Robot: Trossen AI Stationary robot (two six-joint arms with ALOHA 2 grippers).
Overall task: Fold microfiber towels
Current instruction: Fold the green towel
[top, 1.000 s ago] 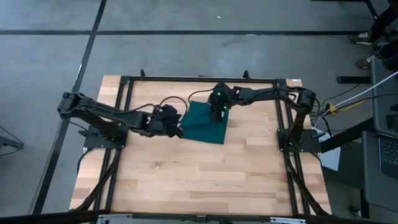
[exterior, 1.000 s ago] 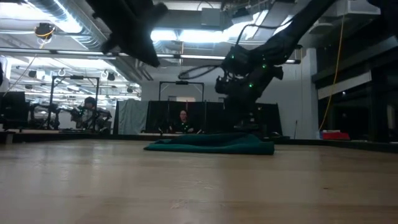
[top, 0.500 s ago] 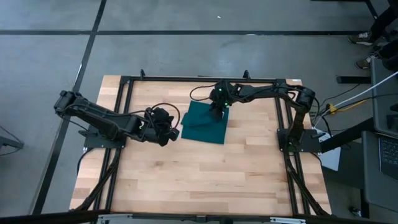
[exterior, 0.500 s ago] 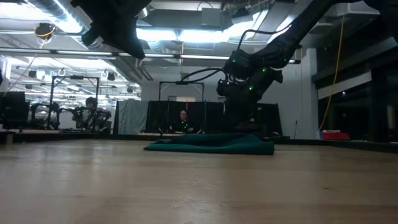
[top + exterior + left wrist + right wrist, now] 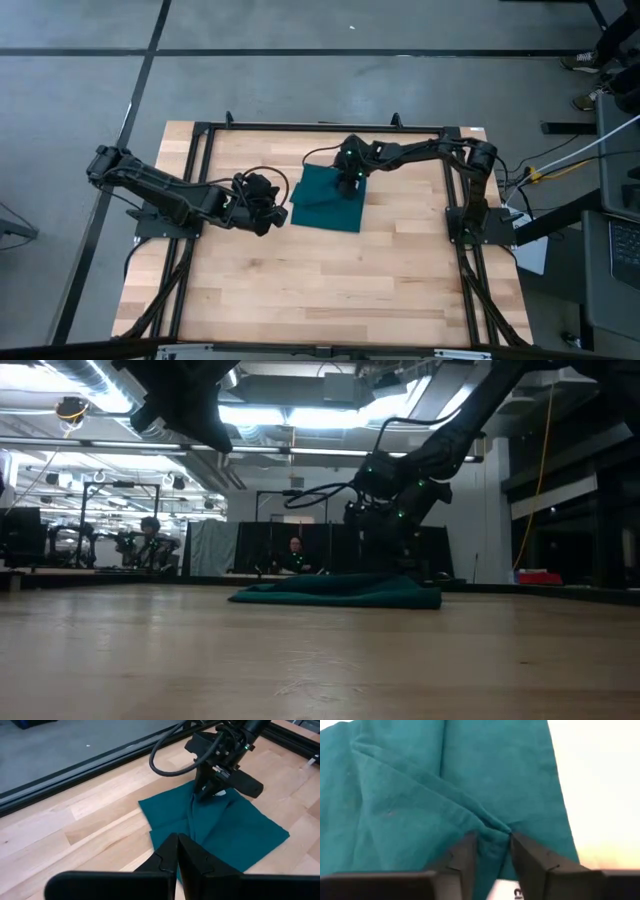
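- Hovering above the table (image 5: 300, 290), left of the towel, our left gripper (image 5: 284, 214) has its fingers (image 5: 172, 854) pressed together, holding nothing.
- We see the teal towel (image 5: 328, 203) lying on the table's far middle, a crease running across it.
- Our right gripper (image 5: 350, 182) sits on the towel's far edge, fingers (image 5: 470, 851) pinching a ridge of cloth.

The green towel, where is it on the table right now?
In the high view the green towel lies on the table's far half, near the middle, with the right gripper down on its far edge and the left gripper beside it.
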